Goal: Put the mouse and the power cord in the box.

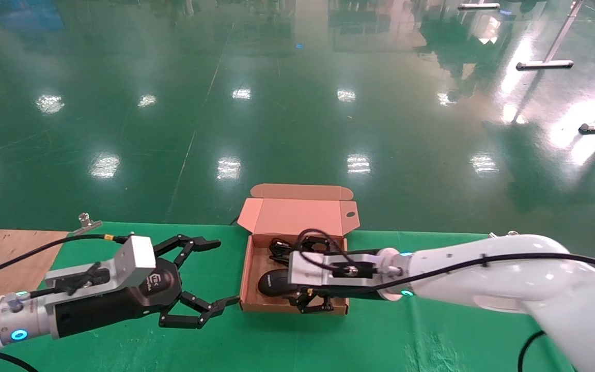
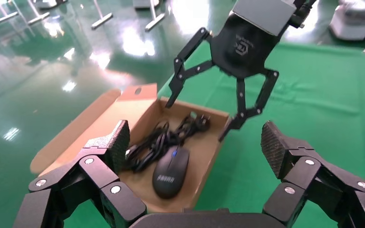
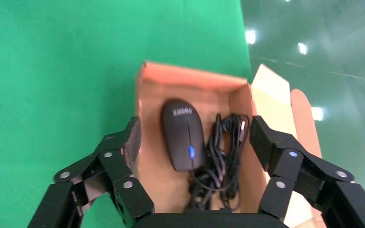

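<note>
Glossy green floor [image 1: 297, 103] beyond green table cloth [image 1: 380, 336]. Smooth black mouse [image 3: 183, 133] and coiled power cord [image 3: 223, 156] inside matte cardboard box [image 1: 297, 214]. Right gripper [image 1: 314, 306] spread above box; left gripper [image 1: 215, 274] spread alongside.

- White glossy arms [image 1: 509, 268] are carrying black cables along their shells, with cyan rings glowing at the wrists.
- Silver camera blocks [image 1: 135, 254] are sitting just behind each gripper.
- The left gripper [image 1: 215, 274] and right gripper [image 3: 195, 142] are showing black linkage fingers [image 2: 111, 147] with silver screws, ribbed pads and a white logo on the palm.
</note>
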### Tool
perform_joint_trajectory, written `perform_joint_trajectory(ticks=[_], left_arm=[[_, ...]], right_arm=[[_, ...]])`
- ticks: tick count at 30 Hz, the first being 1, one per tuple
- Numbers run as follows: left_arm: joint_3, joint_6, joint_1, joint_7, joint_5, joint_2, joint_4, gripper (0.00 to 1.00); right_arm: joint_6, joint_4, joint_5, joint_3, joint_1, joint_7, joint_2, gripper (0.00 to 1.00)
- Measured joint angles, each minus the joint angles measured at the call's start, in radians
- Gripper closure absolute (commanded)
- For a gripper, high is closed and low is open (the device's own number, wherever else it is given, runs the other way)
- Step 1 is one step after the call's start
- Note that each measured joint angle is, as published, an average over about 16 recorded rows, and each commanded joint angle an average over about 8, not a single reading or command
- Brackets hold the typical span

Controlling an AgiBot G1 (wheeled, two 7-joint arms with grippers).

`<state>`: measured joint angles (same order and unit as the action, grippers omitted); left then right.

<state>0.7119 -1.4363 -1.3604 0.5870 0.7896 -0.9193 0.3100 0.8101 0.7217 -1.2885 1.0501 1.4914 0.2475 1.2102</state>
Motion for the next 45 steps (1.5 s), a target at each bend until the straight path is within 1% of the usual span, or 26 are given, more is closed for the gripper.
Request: perform_joint_trajectory(ticks=[39, 45], left_arm=[[-0.354, -0.049, 0.234, -0.635, -0.048, 0.253, 0.799, 0.0], [-0.403, -0.056, 0.267, -0.721, -0.055, 0.287, 0.91, 0.0]], right_arm=[[0.566, 0.465, 0.461, -0.636, -0.344, -0.359, -0.495, 0.0], [0.644, 0.528, 0.524, -0.724, -0.391, -0.407, -0.563, 0.0]])
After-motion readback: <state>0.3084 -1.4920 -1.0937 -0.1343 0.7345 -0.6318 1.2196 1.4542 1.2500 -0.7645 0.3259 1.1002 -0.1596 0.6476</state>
